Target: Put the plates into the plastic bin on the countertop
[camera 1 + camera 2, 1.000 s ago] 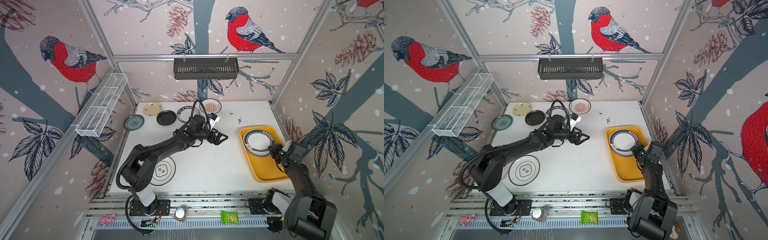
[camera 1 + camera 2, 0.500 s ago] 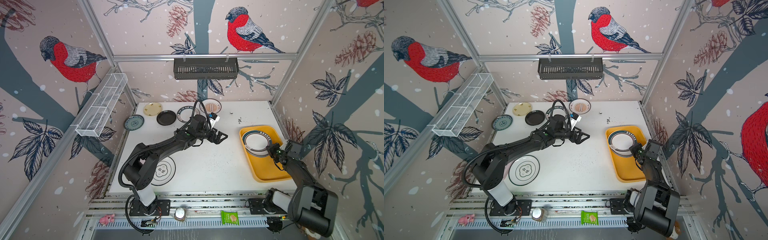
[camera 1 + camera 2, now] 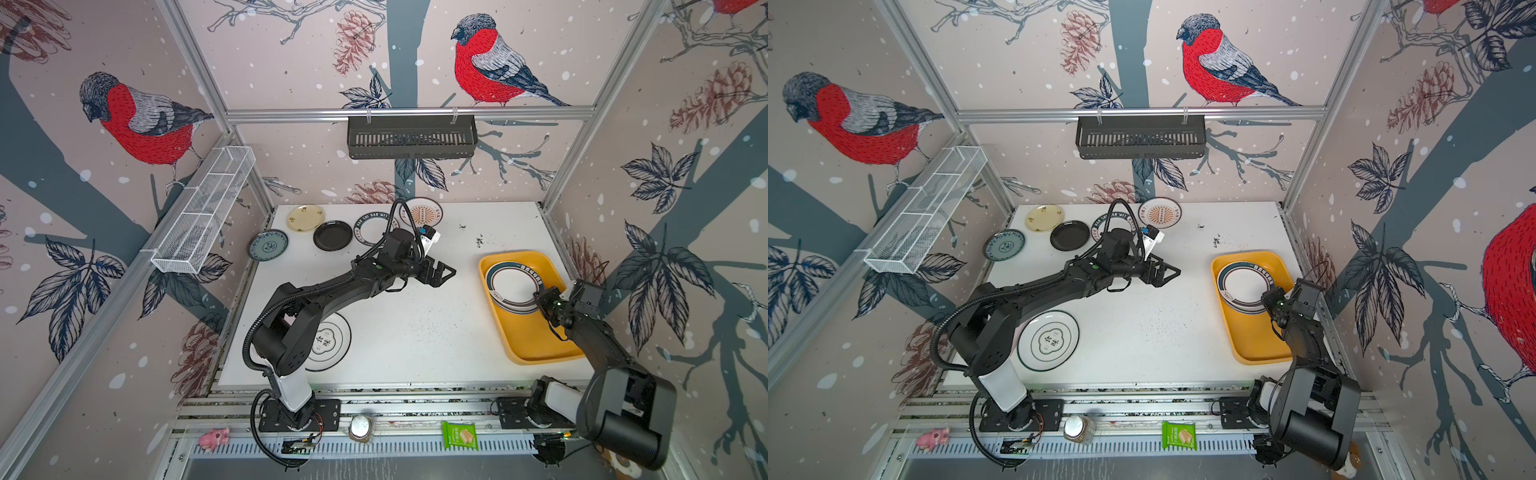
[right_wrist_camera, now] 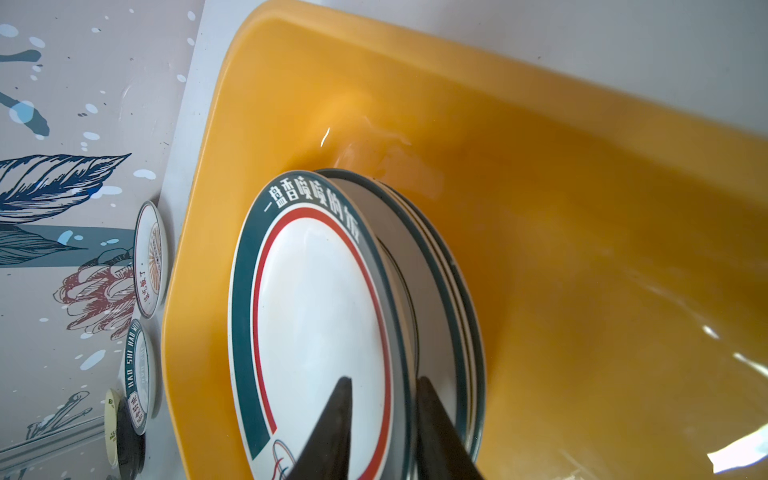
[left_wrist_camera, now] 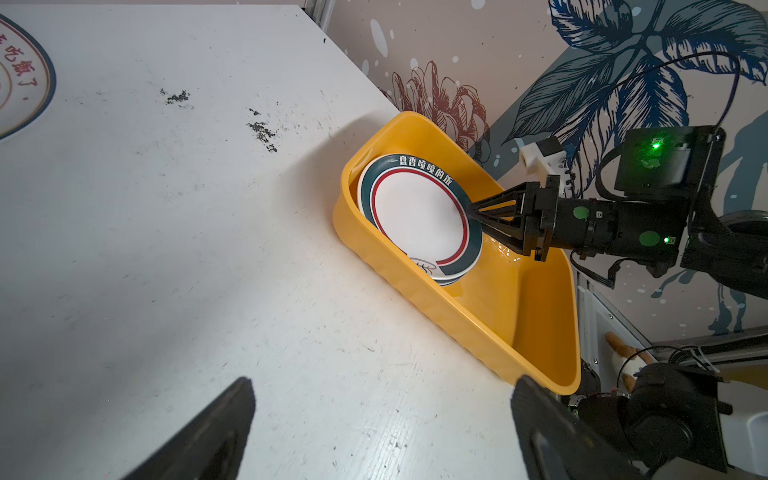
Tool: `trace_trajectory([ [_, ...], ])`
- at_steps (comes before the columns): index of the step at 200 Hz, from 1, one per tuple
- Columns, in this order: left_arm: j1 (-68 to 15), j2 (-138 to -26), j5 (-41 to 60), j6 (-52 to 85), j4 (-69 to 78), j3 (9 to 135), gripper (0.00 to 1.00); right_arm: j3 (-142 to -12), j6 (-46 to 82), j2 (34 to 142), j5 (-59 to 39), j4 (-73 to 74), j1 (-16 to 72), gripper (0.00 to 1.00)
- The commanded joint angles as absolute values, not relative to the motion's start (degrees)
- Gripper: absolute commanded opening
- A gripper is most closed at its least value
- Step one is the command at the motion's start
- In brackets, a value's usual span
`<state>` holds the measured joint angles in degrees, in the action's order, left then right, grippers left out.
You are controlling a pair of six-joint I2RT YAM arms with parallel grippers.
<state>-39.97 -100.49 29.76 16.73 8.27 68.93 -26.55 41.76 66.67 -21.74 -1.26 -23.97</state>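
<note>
The yellow plastic bin [image 3: 536, 340] lies at the right of the white countertop [image 3: 415, 332], holding a stack of green-rimmed plates [image 3: 513, 282]. My right gripper [image 4: 384, 384] is slightly open, its fingers either side of the top plate's [image 4: 316, 311] rim, and that plate rests on the stack. My left gripper [image 3: 446, 274] hovers wide open and empty over mid-table. Blue-grey [image 3: 268, 245], cream [image 3: 305, 217], black [image 3: 332, 235], green-lettered [image 3: 372, 230] and sunburst [image 3: 424, 212] plates line the back. An emblem plate [image 3: 332, 343] is partly under the left arm.
A black slotted basket [image 3: 411, 137] hangs on the back wall and a white wire basket [image 3: 203, 210] on the left wall. A green snack packet [image 3: 459, 435], a jar [image 3: 360, 428] and a pink toy [image 3: 214, 438] lie on the front rail.
The right gripper lowered the green-rimmed plate flat onto the stack in the bin, and its jaws have parted. The left arm has shifted slightly.
</note>
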Motion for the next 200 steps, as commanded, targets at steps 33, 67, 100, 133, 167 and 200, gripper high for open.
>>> trace_trajectory([
  [33, -40.0, -100.2, 29.1, 16.8, 8.5, 69.1, 0.96, -27.7, 40.6, 66.2, -20.0, -2.4, -23.9, 0.35],
  [67, -39.7, -99.6, 27.7, 17.0, 8.6, 68.3, 0.96, -27.8, 40.7, 65.8, -19.4, -3.1, -23.9, 0.39],
  [100, -39.2, -98.8, 26.7, 17.4, 8.6, 67.6, 0.96, -28.2, 40.5, 64.5, -18.2, -4.6, -23.8, 0.51],
  [133, -38.6, -97.2, 24.3, 18.8, 10.0, 65.8, 0.97, -29.6, 39.8, 61.3, -16.4, -6.9, -22.9, 0.68],
  [167, -36.5, -94.4, 20.0, 22.3, 11.1, 62.5, 0.97, -32.8, 39.3, 58.2, -14.8, -7.1, -16.9, 0.81],
  [200, -33.4, -90.1, 16.6, 27.2, 11.8, 57.6, 0.96, -39.4, 38.7, 58.3, -10.3, -7.5, -6.1, 0.91],
])
